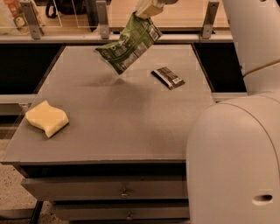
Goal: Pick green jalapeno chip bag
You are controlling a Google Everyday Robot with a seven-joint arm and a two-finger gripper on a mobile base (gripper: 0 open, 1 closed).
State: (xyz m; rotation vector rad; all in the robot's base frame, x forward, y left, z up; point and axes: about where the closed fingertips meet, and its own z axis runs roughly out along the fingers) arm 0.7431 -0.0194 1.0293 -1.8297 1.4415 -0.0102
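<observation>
The green jalapeno chip bag point(129, 44) hangs in the air above the far middle of the grey table point(118, 127), tilted, its top end held. My gripper point(148, 9) is at the top edge of the view, shut on the bag's upper end. The bag is clear of the table surface, with its shadow below it. My white arm runs off to the upper right.
A small dark brown flat wrapper point(168, 77) lies on the table right of the bag. A yellow wavy sponge point(47, 118) lies near the left edge. A counter with metal posts point(102, 19) stands behind the table. My white base point(232, 166) fills the right foreground.
</observation>
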